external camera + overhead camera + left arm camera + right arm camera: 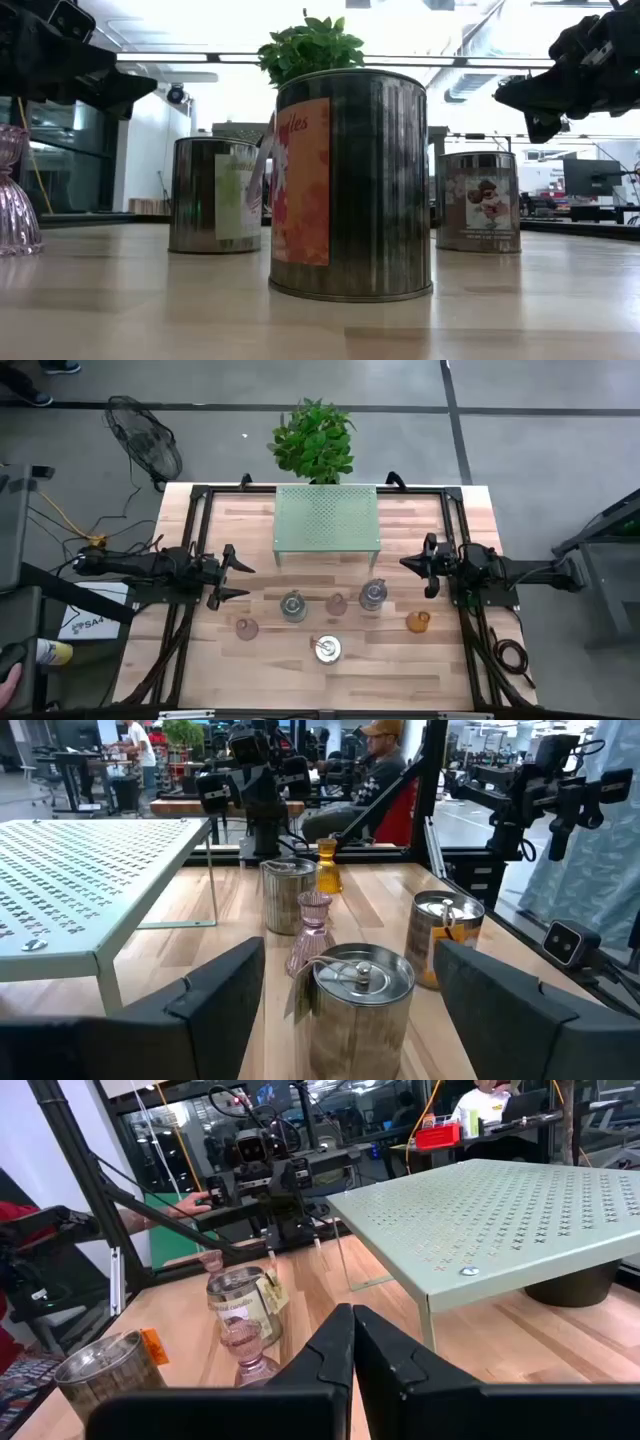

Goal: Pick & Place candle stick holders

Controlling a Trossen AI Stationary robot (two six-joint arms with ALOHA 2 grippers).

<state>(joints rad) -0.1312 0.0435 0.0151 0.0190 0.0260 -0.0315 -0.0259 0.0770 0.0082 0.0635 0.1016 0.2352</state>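
Three shiny silver round holders (293, 606) (372, 595) (326, 649), two pale pink glass ones (337, 603) (246, 627) and an amber one (418, 621) stand upright on their bases on the wooden table, near of the green shelf. My left gripper (240, 580) is open and empty, left of the group. In the left wrist view (365, 1010) the nearest silver holder (362, 995) stands just beyond the fingers. My right gripper (405, 563) is shut and empty, right of the group and above the table; it also shows in the right wrist view (352, 1340).
A green perforated metal shelf (327, 515) stands on thin legs at the table's far middle, with a potted plant (314, 440) behind it. Black frame rails (190, 540) run along the table's left and right sides. People sit beyond the table (375, 765).
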